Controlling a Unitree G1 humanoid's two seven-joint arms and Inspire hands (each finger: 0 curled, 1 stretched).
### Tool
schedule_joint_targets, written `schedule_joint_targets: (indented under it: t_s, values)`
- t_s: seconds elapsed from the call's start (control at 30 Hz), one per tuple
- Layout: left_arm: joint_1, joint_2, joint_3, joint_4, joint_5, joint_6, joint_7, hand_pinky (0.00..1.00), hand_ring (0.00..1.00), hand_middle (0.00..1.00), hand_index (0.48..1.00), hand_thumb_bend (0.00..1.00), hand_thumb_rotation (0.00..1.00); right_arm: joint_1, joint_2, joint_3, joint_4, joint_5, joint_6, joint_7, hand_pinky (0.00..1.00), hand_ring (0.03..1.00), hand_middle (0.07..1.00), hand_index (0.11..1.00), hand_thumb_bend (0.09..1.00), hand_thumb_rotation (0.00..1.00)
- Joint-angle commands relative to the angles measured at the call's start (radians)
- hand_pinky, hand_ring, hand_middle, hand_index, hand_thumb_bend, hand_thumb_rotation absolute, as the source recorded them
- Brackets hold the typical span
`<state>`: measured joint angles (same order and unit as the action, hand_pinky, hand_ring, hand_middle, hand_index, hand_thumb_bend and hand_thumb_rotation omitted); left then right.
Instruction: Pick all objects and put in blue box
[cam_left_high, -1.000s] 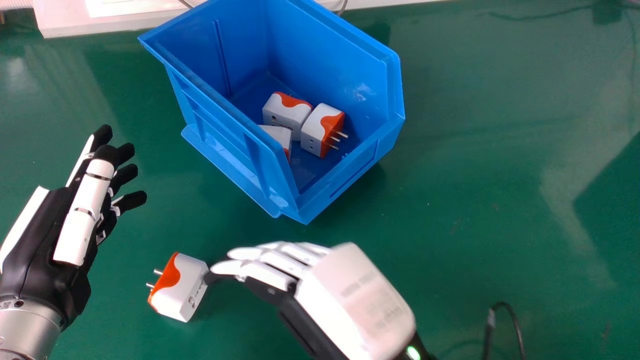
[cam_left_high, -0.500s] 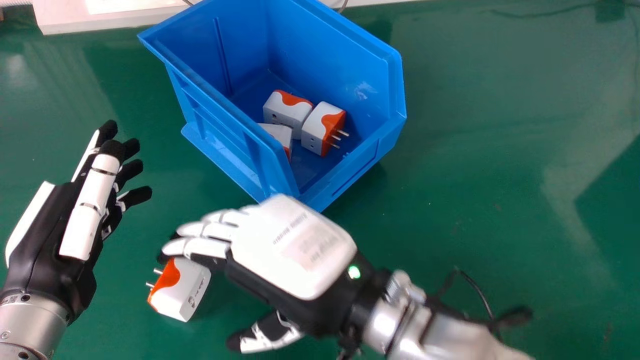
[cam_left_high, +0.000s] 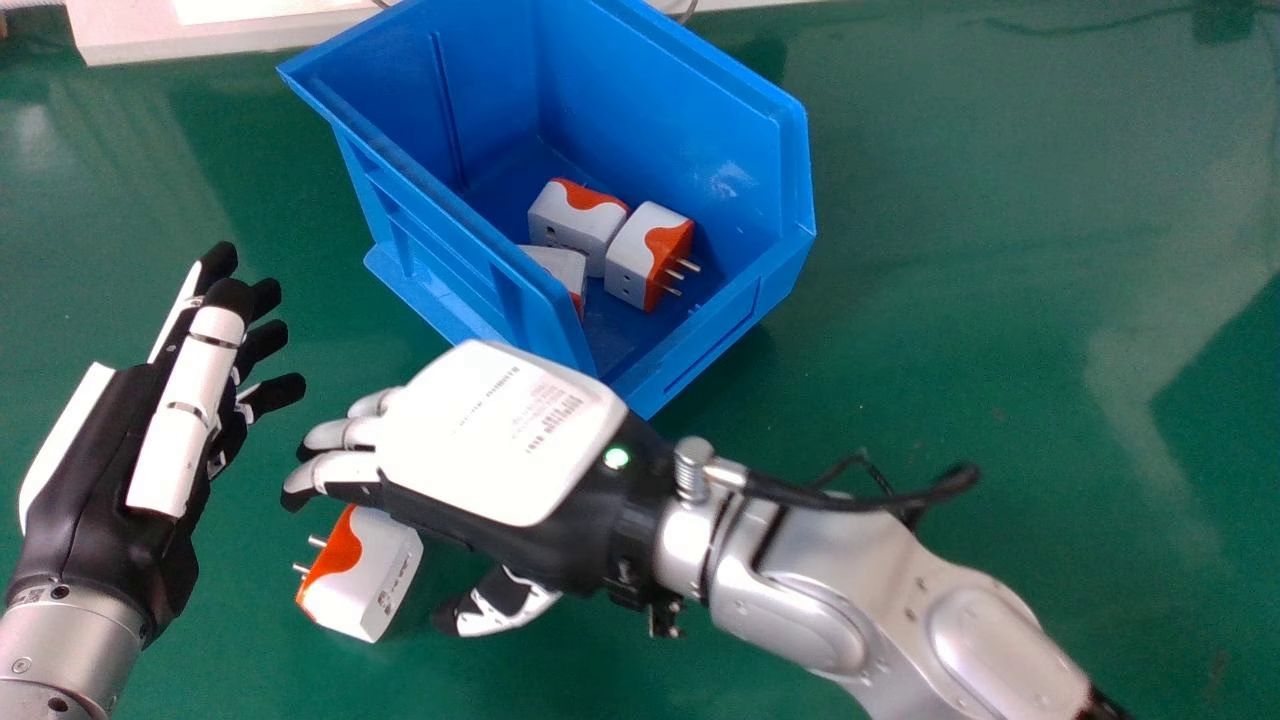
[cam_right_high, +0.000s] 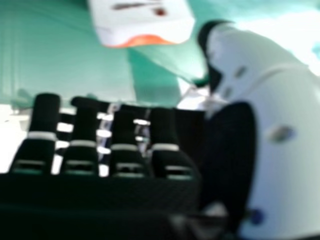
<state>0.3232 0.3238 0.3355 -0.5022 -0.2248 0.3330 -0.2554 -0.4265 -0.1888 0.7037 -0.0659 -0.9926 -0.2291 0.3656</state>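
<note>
The lower-left plug (cam_left_high: 378, 580) looks light and hard; best pinch its flat sides. Right hand (cam_left_high: 490, 440) and left hand (cam_left_high: 95, 470) are open.

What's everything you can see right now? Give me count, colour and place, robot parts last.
Box: one, blue, standing on the table
Adapters in the box: three, white and orange, one partly hidden by the box wall
Loose adapter: one, white and orange, on the table between the robot hands
Table: one, green, under everything
Slab: one, white, far edge
Left robot hand: one, black and white, head view's left
Right robot hand: one, black and white, near the loose adapter
Forearms: two, silver, behind the hands
</note>
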Motion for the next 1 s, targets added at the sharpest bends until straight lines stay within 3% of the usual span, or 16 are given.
schedule_joint_targets:
  t_s: [0.0, 0.17, 0.37, 0.53, 0.7, 0.83, 0.97]
  values:
    - [-0.003, 0.008, -0.001, -0.032, 0.009, -0.007, 0.004, 0.87, 0.95, 0.96, 1.000, 0.42, 1.00, -0.039, 0.025, 0.017, 0.000, -0.013, 0.005, 0.022, 0.71, 0.847, 0.869, 0.804, 0.334, 0.00]
    - [-0.005, 0.007, -0.007, -0.041, 0.017, -0.002, 0.006, 0.87, 0.95, 0.96, 1.000, 0.42, 1.00, -0.063, 0.044, 0.041, 0.038, -0.025, 0.018, 0.049, 0.73, 0.870, 0.887, 0.818, 0.490, 0.00]
    - [-0.014, 0.007, -0.019, -0.052, 0.026, 0.010, 0.008, 0.87, 0.95, 0.96, 1.000, 0.42, 1.00, -0.116, 0.069, 0.061, 0.127, -0.015, 0.016, 0.070, 0.74, 0.868, 0.890, 0.810, 0.541, 0.02]
    - [-0.023, 0.001, -0.003, -0.063, -0.002, 0.053, 0.010, 0.87, 0.95, 0.96, 1.000, 0.41, 1.00, -0.149, 0.087, 0.070, 0.179, -0.018, 0.020, 0.070, 0.74, 0.865, 0.889, 0.788, 0.561, 0.04]
    - [-0.029, -0.011, 0.000, -0.083, -0.031, 0.105, 0.026, 0.87, 0.94, 0.96, 1.000, 0.41, 1.00, -0.173, 0.108, 0.072, 0.219, -0.013, 0.040, 0.085, 0.74, 0.864, 0.886, 0.778, 0.577, 0.05]
    - [-0.034, -0.011, 0.000, -0.090, -0.040, 0.127, 0.029, 0.87, 0.94, 0.95, 1.000, 0.41, 1.00, -0.190, 0.121, 0.069, 0.253, -0.013, 0.055, 0.073, 0.74, 0.864, 0.885, 0.772, 0.579, 0.04]
    - [-0.036, -0.008, -0.002, -0.091, -0.042, 0.133, 0.032, 0.86, 0.94, 0.95, 1.000, 0.41, 1.00, -0.182, 0.121, 0.064, 0.254, -0.024, 0.073, 0.038, 0.74, 0.864, 0.886, 0.772, 0.542, 0.05]
